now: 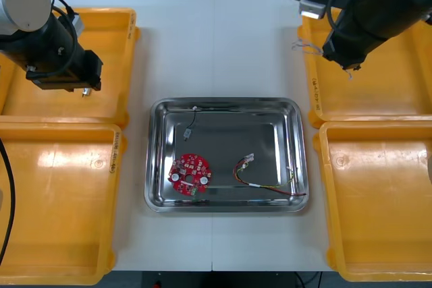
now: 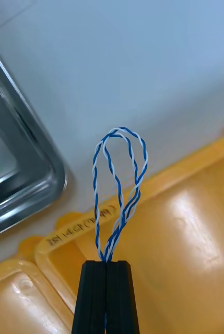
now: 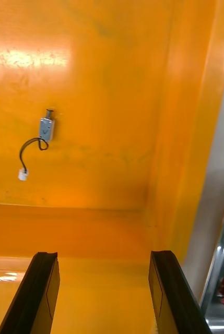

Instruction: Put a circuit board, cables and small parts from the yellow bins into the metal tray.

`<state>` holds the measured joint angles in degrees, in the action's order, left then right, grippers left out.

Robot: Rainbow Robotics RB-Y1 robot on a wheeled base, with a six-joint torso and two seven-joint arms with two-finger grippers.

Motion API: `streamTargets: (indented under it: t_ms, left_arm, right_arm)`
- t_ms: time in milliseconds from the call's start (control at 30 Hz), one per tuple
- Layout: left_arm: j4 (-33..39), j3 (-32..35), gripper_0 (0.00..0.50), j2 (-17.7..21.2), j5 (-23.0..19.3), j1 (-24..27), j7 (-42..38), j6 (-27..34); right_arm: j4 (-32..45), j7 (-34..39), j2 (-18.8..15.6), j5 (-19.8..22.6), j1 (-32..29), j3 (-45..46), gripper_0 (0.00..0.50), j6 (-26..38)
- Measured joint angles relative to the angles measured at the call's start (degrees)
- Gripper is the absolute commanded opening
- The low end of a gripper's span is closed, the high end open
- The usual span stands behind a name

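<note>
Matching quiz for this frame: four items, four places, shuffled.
Items
1. twisted blue and white cable
2. red circuit board
3. red and yellow cable
4. small metal part ahead of the left gripper

Places
A. metal tray, right half
B. floor of a yellow bin
C. metal tray, left half
D. pinched in the right gripper

Pairs: 1-D, 2-C, 3-A, 4-B.

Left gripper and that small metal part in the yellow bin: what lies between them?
In the left wrist view, only bare yellow bin surface lies between the open left gripper and the small metal part.
</note>
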<state>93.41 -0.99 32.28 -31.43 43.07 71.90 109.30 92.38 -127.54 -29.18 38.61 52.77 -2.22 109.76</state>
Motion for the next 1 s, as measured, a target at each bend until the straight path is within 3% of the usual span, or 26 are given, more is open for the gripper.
streamTargets:
  t_ms: [233,567,1000]
  left_arm:
    - [-4.0,0.9,0.500,0.0,1.9,0.2,13.3,-3.4]
    - [-10.2,1.3,0.500,0.0,2.9,0.6,14.3,-10.8]
    - [-14.5,1.3,0.500,0.0,5.1,0.7,16.0,-15.5]
  right_arm:
    - [3.6,0.0,0.0,3.3,-1.6,-7.4,0.000,0.0]
    - [6.6,0.0,0.0,4.4,-4.0,-17.5,0.000,-1.2]
    - [6.5,0.0,3.7,-2.5,-4.3,-28.3,0.000,-9.7]
